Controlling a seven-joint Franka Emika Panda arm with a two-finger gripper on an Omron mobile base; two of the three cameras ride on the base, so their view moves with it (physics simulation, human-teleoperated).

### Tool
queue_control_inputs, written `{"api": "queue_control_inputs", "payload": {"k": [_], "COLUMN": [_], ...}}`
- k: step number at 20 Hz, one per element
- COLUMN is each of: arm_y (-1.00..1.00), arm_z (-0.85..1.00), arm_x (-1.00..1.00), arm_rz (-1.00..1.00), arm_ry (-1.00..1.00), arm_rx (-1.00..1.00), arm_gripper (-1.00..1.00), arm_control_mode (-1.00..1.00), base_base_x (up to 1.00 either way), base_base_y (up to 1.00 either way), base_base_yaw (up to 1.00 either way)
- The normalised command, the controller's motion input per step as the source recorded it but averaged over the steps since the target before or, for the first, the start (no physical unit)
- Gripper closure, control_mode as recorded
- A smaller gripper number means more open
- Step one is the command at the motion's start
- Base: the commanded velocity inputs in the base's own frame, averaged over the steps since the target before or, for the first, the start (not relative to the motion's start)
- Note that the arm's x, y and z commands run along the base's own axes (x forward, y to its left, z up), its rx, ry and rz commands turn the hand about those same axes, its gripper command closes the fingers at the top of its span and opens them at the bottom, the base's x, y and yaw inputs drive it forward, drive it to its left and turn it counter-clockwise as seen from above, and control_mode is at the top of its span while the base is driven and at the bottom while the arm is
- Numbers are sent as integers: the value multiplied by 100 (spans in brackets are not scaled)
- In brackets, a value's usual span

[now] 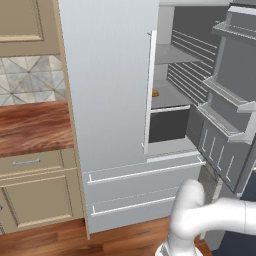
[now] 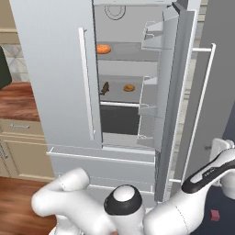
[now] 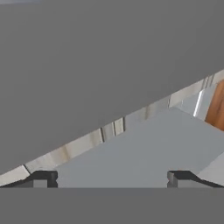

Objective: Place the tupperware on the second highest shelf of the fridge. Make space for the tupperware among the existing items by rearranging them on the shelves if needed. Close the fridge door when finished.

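Your gripper (image 3: 111, 177) is wide open and holds nothing, low in the hand view. The fridge (image 2: 55, 82) has its right door open. You can see small orange foods (image 2: 103, 48) on the shelves, near the top middle of the right base view.

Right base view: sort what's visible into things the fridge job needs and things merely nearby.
Job:
tall light grey double-door fridge, right door open
round orange-brown food on upper shelf
round orange-brown food on lower shelf
small dark brown piece

Nearby:
wooden countertop
beige cabinet drawer
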Motion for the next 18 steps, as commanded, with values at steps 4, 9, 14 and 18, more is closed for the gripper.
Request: {"api": "queue_control_inputs", "payload": {"k": [4,9,14,18], "arm_y": [36,82,100,100], "arm_z": [-8,-16,-21,-1], "arm_x": [51,9,-17,-3], "arm_rz": [0,4,9,8], "arm_ry": [7,2,-7,-16], "arm_rx": [2,0,-3,-5], "arm_gripper": [-100,-100,-100,-100], "arm_control_mode": [-100,-100,-100,-100], "base_base_x": [0,0,0,0], "base_base_y": [0,0,0,0], "base_base_yaw": [0,0,0,0]}}
